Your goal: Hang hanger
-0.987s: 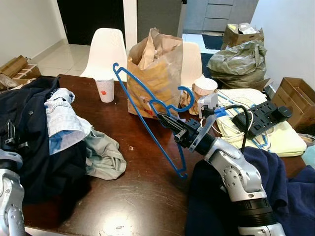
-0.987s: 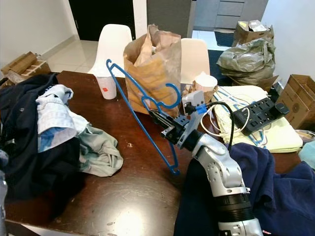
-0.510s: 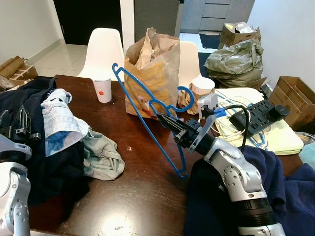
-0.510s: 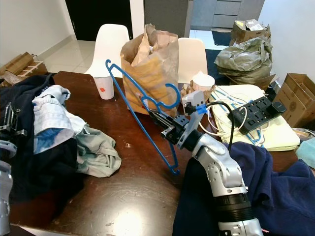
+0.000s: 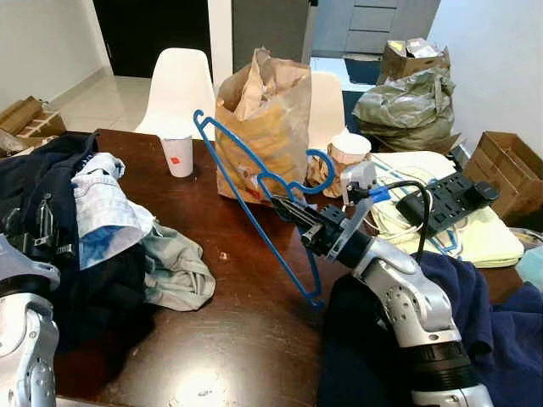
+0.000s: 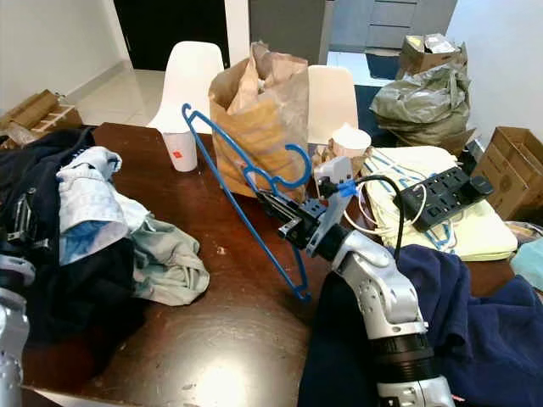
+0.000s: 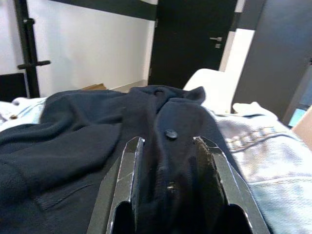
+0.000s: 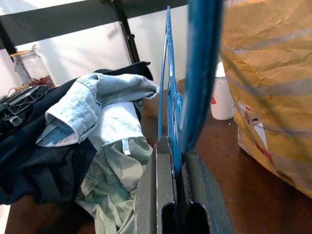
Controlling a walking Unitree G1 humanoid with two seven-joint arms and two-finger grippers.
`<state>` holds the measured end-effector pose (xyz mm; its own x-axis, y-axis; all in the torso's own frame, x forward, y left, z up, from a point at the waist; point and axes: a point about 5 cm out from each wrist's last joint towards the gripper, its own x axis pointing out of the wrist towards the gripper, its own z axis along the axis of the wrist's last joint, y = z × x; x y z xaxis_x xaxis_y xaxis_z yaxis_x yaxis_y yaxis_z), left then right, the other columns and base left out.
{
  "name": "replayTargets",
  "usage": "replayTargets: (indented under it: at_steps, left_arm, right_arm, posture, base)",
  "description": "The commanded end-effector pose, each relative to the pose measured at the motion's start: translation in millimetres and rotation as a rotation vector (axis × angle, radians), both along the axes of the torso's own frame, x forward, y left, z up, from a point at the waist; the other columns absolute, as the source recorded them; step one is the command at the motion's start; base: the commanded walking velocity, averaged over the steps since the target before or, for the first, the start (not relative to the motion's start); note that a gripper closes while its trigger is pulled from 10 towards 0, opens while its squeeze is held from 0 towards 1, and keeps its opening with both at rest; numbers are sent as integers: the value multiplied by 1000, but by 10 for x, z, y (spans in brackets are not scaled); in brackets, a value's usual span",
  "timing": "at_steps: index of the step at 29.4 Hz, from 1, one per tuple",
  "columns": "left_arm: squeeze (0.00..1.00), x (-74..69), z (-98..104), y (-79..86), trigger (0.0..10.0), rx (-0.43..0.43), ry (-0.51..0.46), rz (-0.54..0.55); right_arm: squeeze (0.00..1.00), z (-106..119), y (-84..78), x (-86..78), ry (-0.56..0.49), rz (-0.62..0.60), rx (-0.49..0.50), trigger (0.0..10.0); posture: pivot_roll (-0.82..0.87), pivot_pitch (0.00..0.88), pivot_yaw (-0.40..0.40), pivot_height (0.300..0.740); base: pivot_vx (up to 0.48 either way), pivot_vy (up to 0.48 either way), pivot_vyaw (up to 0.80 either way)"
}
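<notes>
Right claw is clamped tight on the blue hanger near its neck, holding it tilted above the counter, w/ its hook by the paper bag. Left claw is parted, empty, over the dark jacket. Step: holding. Next probably needs a rail to hook onto.

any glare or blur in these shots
Left eye view: ceiling light glares off the dark brown wooden table, otherwise sharp. Right wrist view: the blue plastic hanger looms close and blurred; the crumpled brown paper bag looks soft. Left wrist view: evenly lit, dark navy jacket sharp.
</notes>
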<state>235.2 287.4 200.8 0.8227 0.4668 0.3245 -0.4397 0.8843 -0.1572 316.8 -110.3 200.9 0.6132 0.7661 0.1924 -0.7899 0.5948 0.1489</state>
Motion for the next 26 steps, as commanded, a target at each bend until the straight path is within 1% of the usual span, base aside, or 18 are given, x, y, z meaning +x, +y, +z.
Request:
replayTargets:
  at_steps: [1, 4, 7, 13, 18, 19, 20, 22, 23, 24, 25, 26]
  left_arm:
    - [0, -27, -85, 66, 10000, -14, 30, 40]
    - [0, -34, -89, 83, 10000, -14, 32, 52]
    - [0, -71, -86, 129, 10000, -10, 33, 97]
    - [0, -92, -92, 155, 10000, -11, 34, 118]
    - [0, -76, -110, 188, 10000, -23, 37, 120]
    - [0, -36, -122, 203, 10000, -29, 41, 105]
    - [0, -36, -122, 203, 10000, -29, 41, 105]
    - [0, 75, -135, 229, 10000, -27, 55, 64]
    - [0, 75, -135, 229, 10000, -27, 55, 64]
    - [0, 117, -135, 242, 10000, -25, 59, 48]
    - [0, 117, -135, 242, 10000, -25, 59, 48]
    - [0, 151, -137, 256, 10000, -26, 62, 41]
  right_arm:
    - [0, 2, 10, -17, -2, 14, -9, 10000]
    - [0, 3, 3, -16, -3, 12, -10, 10000]
    - [0, 5, -13, -17, -3, 7, -13, 10000]
    - [0, 5, -15, -20, -3, 7, -14, 10000]
    - [0, 8, -12, -22, -2, 8, -13, 10000]
    - [0, 8, -13, -21, -1, 7, -14, 10000]
    - [0, 8, -13, -21, -1, 7, -14, 10000]
    - [0, 11, -20, -22, -2, 5, -18, 10000]
    - [0, 11, -20, -22, -2, 5, -18, 10000]
    - [0, 15, -26, -25, -4, 3, -18, 10000]
    - [0, 15, -26, -25, -4, 3, -18, 10000]
    - [0, 17, -33, -28, -4, 0, -18, 10000]
  posture:
    - [-32, 52, -30, 740]
    - [-33, 50, -30, 740]
    - [-33, 51, -33, 740]
    - [-32, 53, -35, 740]
    - [-35, 57, -40, 740]
    - [-37, 57, -42, 740]
    - [-37, 57, -42, 740]
    - [-38, 57, -43, 740]
    - [-38, 57, -43, 740]
    - [-50, 58, -38, 740]
    - [-50, 58, -38, 740]
    - [-52, 58, -37, 740]
  base:
    - [0, 0, 0]
    - [0, 0, 0]
    - [0, 0, 0]
    - [0, 0, 0]
    - [0, 0, 0]
    - [0, 0, 0]
    - [0, 0, 0]
    - [0, 0, 0]
    - [0, 0, 0]
    - [0, 0, 0]
    - [0, 0, 0]
    - [0, 0, 0]
